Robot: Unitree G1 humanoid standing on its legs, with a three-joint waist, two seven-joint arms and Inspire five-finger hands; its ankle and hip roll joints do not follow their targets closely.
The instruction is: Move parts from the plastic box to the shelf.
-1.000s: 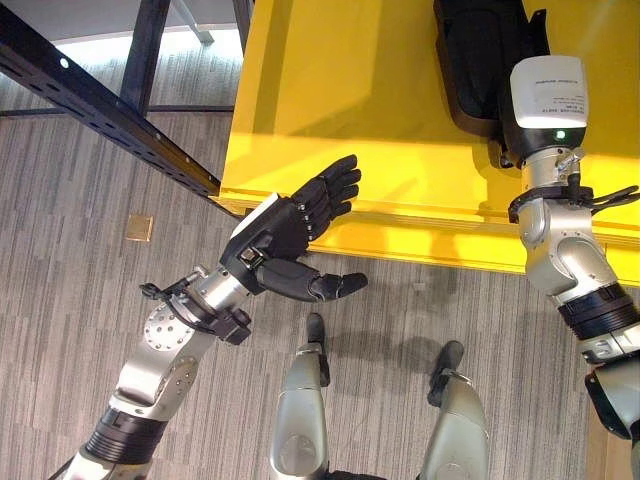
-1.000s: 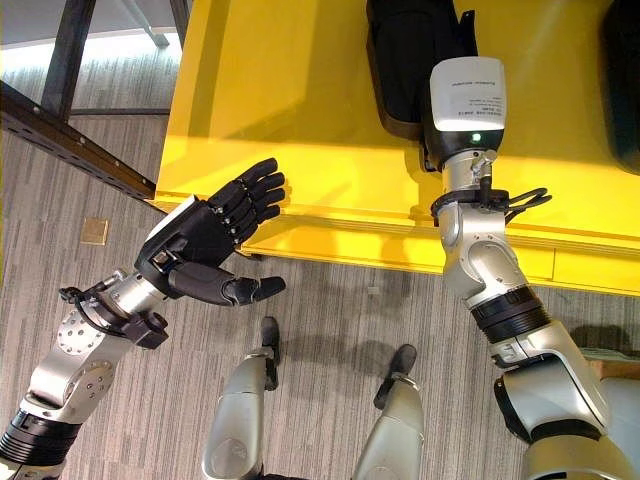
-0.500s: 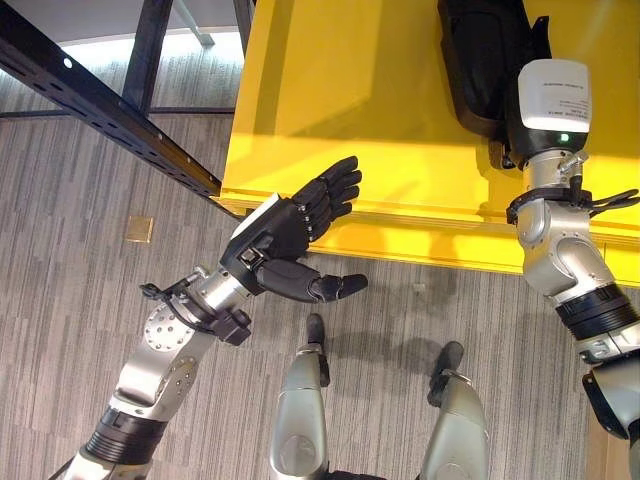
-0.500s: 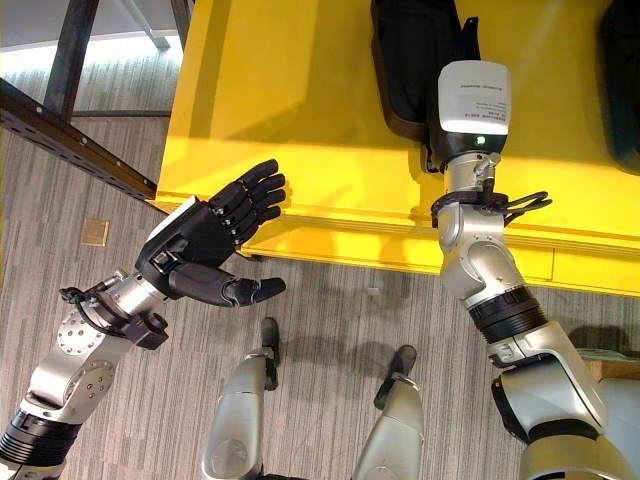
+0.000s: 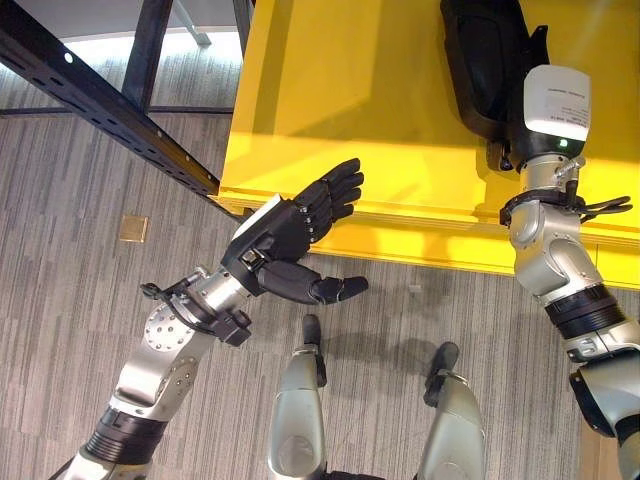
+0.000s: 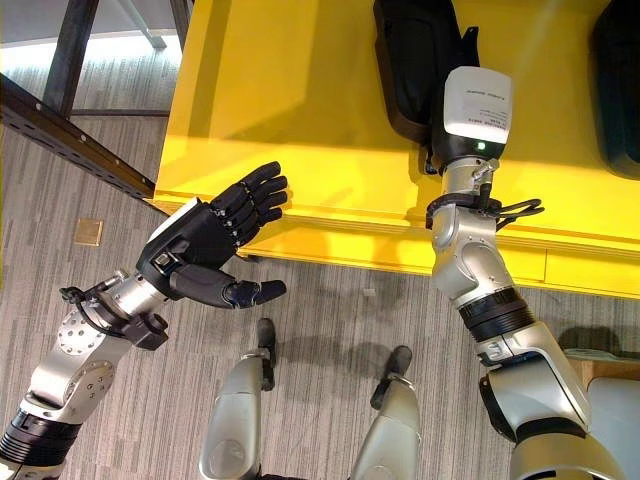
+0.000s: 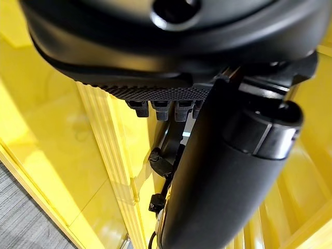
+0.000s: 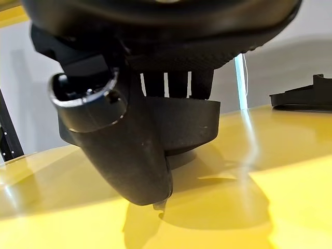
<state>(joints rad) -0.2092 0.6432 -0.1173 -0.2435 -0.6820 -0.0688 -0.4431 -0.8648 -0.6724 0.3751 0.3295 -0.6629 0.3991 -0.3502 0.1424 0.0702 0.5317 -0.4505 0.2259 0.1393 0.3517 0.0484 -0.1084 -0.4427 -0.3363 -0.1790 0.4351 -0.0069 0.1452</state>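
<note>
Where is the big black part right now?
In the eye views, the black part is held above the yellow surface, toward the robot's right, with the right hand on its near end.

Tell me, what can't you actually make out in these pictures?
- Right hand: its fingers lie on or around the black part; in the eye views the white wrist housing covers them, so its exact grip is unclear.
- Black part: top cut off by both eye views' upper edge.
- Second black part: cut by the right eye view's right edge.
- Left hand: open, empty.
</note>
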